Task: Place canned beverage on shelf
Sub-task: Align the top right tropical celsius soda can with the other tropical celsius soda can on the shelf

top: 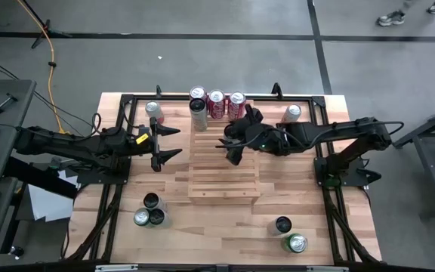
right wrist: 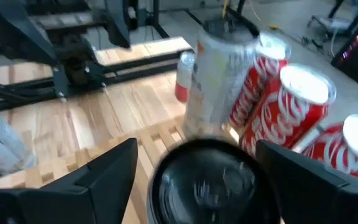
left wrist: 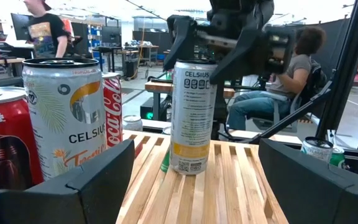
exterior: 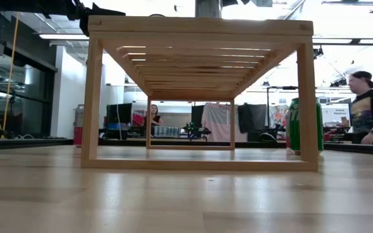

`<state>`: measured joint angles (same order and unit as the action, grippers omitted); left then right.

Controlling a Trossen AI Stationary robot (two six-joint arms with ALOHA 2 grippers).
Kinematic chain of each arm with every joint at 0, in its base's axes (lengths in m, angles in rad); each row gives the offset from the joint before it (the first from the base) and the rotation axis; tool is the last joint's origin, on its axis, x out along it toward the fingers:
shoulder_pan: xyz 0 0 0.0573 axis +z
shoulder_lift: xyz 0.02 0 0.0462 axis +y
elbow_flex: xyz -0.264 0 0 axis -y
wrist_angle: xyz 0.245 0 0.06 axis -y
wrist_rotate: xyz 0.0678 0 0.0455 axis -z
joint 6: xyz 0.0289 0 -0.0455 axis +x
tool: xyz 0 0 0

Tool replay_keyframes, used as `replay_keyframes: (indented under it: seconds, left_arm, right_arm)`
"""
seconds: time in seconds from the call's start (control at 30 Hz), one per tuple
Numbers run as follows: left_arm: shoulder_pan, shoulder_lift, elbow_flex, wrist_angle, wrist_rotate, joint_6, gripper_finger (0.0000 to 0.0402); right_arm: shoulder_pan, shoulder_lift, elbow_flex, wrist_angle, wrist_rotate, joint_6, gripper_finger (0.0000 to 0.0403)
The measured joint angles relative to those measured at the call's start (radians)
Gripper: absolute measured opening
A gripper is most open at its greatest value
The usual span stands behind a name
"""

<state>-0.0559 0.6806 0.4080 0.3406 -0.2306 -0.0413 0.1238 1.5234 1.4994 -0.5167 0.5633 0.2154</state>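
Nearest the right wrist camera, a dark-topped can (right wrist: 204, 180) is seen from above, set inside the right tool (right wrist: 197, 171). The can is not gripped but stands free. Beyond it, a silver can (right wrist: 219, 74) and three red cans (right wrist: 297, 99) are grouped at the end of the shelf (right wrist: 160, 134).

From the left wrist, the can is shown upright on the shelf slats, near the middle of their width, with the right tool straddling its top.

From above, the right tool is located over the middle of the shelf, and the can is hidden beneath it. The left tool (top: 166, 143) is held wide open and empty, just beside the shelf's left edge, above the tabletop (top: 225, 234).

At tabletop level, the shelf is viewed end-on, with a green can (exterior: 293, 123) behind one leg.
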Motion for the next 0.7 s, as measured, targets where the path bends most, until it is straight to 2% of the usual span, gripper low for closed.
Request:
replay_keyframes:
  seconds: [0.2,0.43,0.7]
  left_arm:
    - [0.000,0.000,0.000,-0.004,0.000,0.000,0.0335]
    - [0.000,0.000,0.000,-0.008,0.000,0.000,0.0335]
    - [0.000,0.000,0.000,-0.015,0.000,0.000,0.0335]
  right_arm:
    - [0.000,-0.001,0.106,-0.087,-0.048,-0.068,0.0313]
    - [0.001,-0.001,0.219,-0.332,-0.131,-0.096,0.0314]
    - [0.001,-0.013,0.264,-0.672,-0.153,-0.049,0.0314]
